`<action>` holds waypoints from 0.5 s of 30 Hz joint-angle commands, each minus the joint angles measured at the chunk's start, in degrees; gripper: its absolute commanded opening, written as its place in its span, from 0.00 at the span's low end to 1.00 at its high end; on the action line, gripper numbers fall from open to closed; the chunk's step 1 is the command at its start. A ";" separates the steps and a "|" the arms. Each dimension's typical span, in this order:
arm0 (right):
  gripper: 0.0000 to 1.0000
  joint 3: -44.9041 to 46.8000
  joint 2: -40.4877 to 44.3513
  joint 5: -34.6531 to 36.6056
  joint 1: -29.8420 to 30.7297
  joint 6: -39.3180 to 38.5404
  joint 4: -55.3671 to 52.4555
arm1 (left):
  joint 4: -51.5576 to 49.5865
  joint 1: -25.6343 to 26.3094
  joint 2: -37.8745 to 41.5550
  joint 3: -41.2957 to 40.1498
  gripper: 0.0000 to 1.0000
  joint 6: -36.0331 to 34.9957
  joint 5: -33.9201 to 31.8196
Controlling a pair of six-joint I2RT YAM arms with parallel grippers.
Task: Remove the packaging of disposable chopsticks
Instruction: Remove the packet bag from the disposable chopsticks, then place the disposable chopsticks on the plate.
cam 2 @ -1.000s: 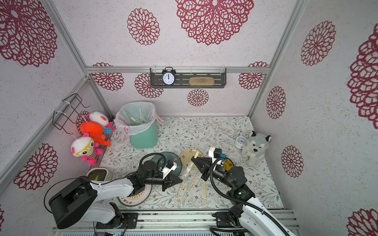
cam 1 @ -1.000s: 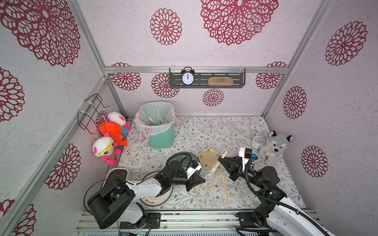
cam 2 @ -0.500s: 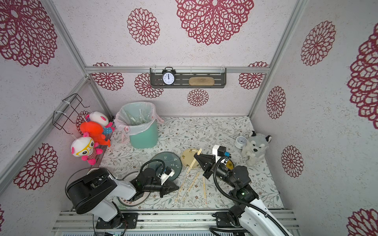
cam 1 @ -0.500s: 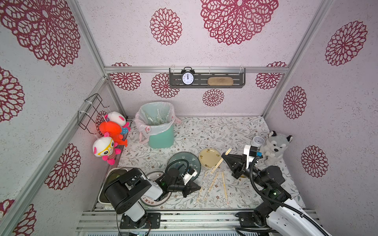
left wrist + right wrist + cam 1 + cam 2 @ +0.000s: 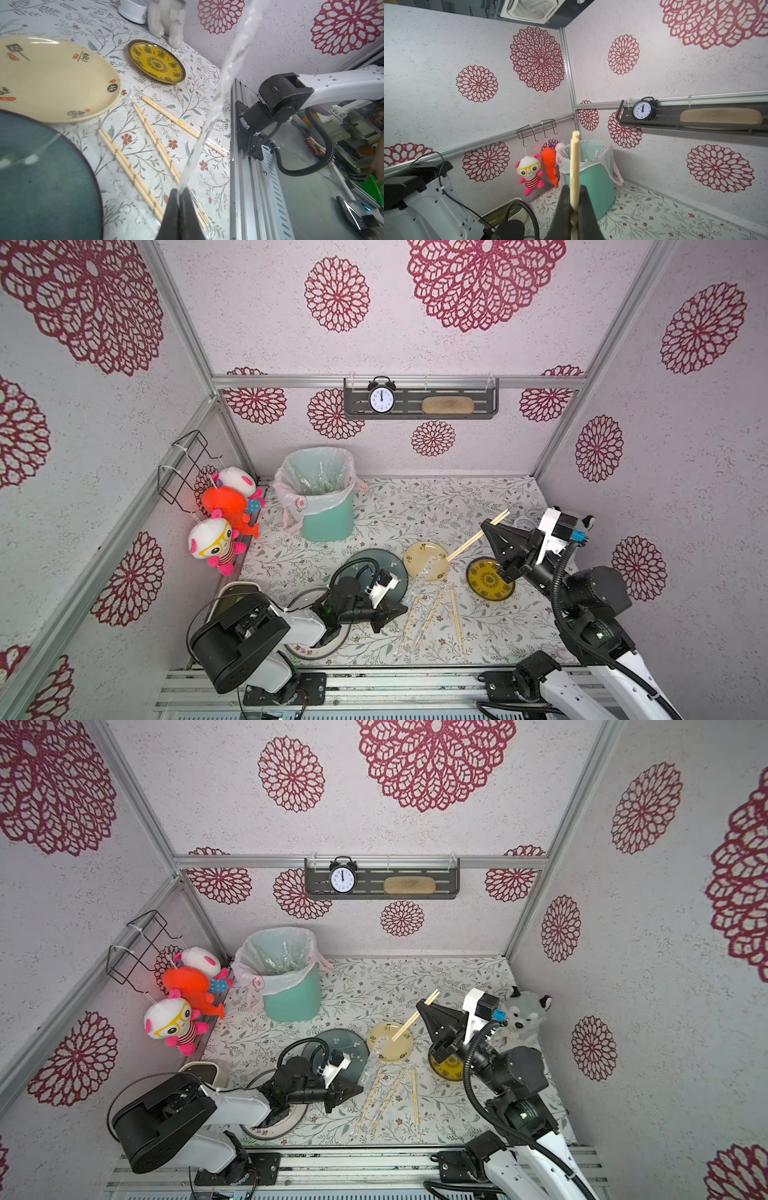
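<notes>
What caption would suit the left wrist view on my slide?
Left claw pinches an empty clear sleeve, with three chopstick pairs lying on the floral table beside a cream plate.

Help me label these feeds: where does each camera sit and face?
Top views: high in front, looking down toward the back wall; left arm and right arm show.
Left wrist: on the left arm, facing across the table over the yellow plate; left gripper, shut on a clear sleeve, and right arm show.
Right wrist: on the right arm, facing the back-left bin and clock; right gripper, shut on chopsticks, and left arm show.
Shared: bin, right wrist and top views; yellow plate, left wrist and top views.
</notes>
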State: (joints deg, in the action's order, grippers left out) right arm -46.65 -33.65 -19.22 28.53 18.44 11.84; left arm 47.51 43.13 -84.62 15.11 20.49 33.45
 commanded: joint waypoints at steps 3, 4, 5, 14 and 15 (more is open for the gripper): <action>0.00 -4.04 -0.85 14.13 -0.22 0.65 -18.95 | -4.67 -1.91 10.46 0.61 0.00 1.87 -4.97; 0.00 -5.20 -1.63 18.11 -0.21 1.51 -23.56 | -9.70 -1.91 12.93 1.73 0.00 1.64 -6.73; 0.00 -6.71 -3.09 22.25 -0.21 2.40 -29.81 | -14.57 -1.87 16.32 3.38 0.00 0.30 -9.14; 0.00 -15.67 -22.91 41.65 -0.32 5.82 -63.84 | -32.15 -2.27 25.76 11.96 0.00 -0.80 -19.68; 0.00 -15.47 -24.94 41.38 -0.43 5.72 -64.61 | -32.35 -2.27 26.59 11.89 0.00 -0.72 -20.19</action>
State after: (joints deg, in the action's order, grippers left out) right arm -60.64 -55.42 14.92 28.47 22.26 -39.09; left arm 22.83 41.43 -59.11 27.03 20.32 18.15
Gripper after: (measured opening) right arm 0.061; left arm 0.038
